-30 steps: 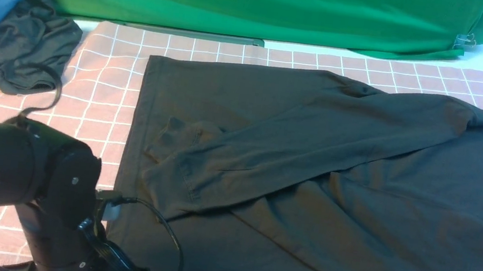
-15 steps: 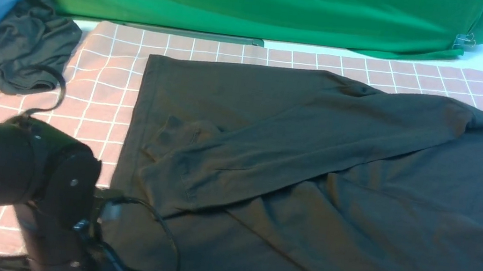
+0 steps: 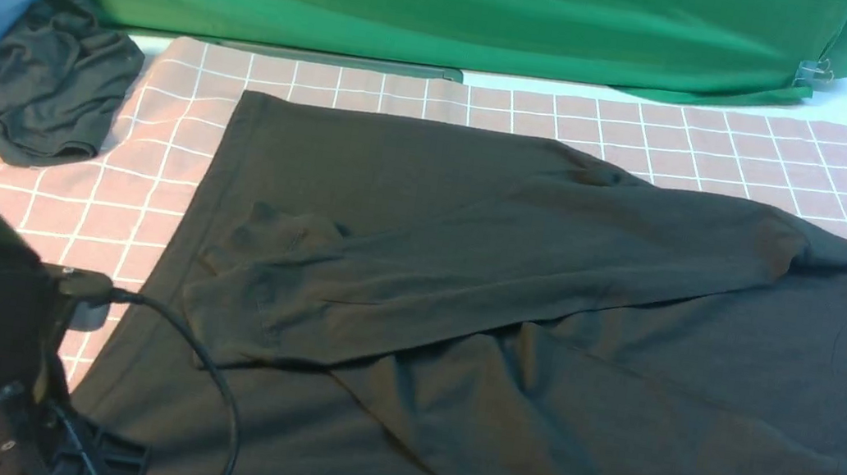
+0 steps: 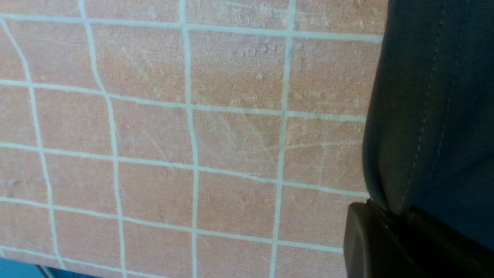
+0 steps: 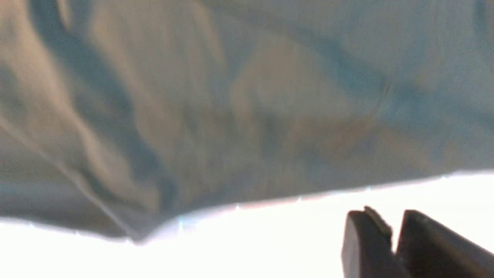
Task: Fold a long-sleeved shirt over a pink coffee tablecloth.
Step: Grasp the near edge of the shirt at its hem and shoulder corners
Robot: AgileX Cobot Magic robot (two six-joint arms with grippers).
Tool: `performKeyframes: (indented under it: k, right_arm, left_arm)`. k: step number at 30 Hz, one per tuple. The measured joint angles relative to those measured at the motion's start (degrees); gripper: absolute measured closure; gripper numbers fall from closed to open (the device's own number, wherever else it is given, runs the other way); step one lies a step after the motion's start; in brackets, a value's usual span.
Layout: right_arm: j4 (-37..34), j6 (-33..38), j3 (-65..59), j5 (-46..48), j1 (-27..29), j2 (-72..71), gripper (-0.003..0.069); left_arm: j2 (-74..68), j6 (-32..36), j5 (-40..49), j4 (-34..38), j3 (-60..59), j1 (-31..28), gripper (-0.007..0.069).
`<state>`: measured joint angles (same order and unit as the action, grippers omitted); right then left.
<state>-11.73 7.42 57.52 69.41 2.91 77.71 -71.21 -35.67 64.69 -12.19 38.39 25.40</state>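
The pink coffee tablecloth [image 3: 735, 140] is spread wide in front of the robot. The long-sleeved shirt [image 3: 549, 288] is laid flat on it, collar to the right, with one sleeve folded across the body. The left end effector [image 4: 389, 211] is closed on the shirt's stitched hem. The right end effector [image 5: 395, 231] is slightly parted and empty, near the shirt.
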Motion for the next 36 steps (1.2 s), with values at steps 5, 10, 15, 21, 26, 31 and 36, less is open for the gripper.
performKeyframes:
  k: [5,10,15,21,26,31,36]
  right_arm:
    - [0.14,2.83,-10.90,-4.56,-7.46,-1.23,0.0386]
    - [3.40,0.32,-17.62,-13.11,-15.47,-1.22,0.0279]
    - [6.69,-7.06,-19.64,-19.02,-16.77,-1.03,0.0093]
    - [4.37,0.01,-19.64,-22.22,-21.83,-0.96,0.0067]
    - [6.29,2.27,-19.64,-23.22,-25.38,0.33,0.0067]
    - [6.67,4.77,-19.64,-23.63,-25.55,5.18,0.0067]
    - [7.00,6.76,-19.69,-24.84,-25.55,9.88,0.0067]
  left_arm:
    - [0.18,0.94,-0.69,1.23,-3.08,-6.09,0.0579]
    - [0.28,3.23,-1.17,2.54,-3.27,-13.78,0.0579]
    - [0.28,6.09,-2.99,6.15,-3.27,-18.18,0.0579]
    - [0.32,9.12,-5.66,9.73,-3.27,-18.59,0.0579]
    - [0.34,9.43,-6.05,9.99,-3.27,-18.61,0.0579]
    - [0.34,9.91,-6.05,10.64,-3.27,-18.61,0.0579]
    - [0.34,10.21,-6.21,10.90,-3.27,-18.61,0.0579]
